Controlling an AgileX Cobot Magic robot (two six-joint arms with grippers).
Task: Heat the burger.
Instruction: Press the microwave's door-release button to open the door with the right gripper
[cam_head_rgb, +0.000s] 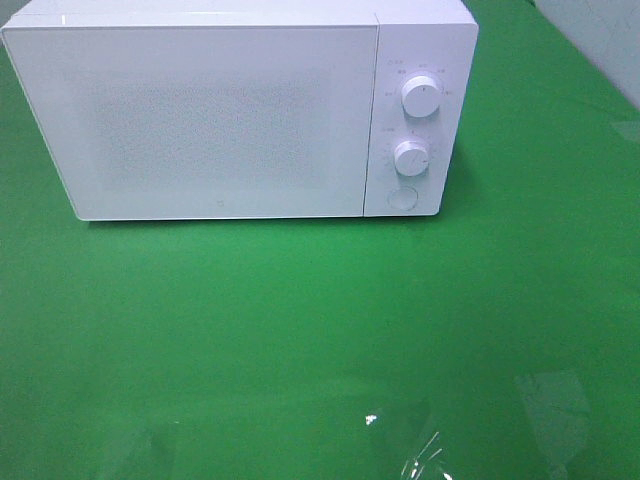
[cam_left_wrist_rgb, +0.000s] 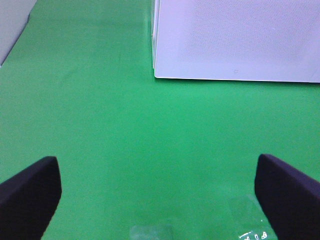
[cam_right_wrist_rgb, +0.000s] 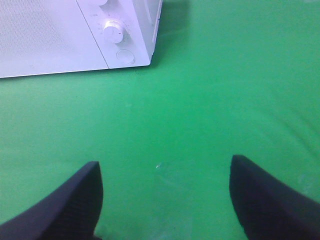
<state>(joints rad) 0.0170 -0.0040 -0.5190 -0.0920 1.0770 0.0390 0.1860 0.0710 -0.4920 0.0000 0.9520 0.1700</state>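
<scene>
White microwave (cam_head_rgb: 240, 110), closed door (cam_head_rgb: 200, 130), green cloth (cam_head_rgb: 300, 330)

Surface: green cloth-covered table (cam_head_rgb: 300, 330), lightly creased | Resting on it: white microwave (cam_head_rgb: 220, 110), far side, door shut, base flat on cloth | Near edge: patches of clear film (cam_head_rgb: 420, 455), glinting, well apart from microwave

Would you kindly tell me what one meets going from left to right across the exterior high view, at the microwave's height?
Microwave door → control panel → green cloth.
</scene>
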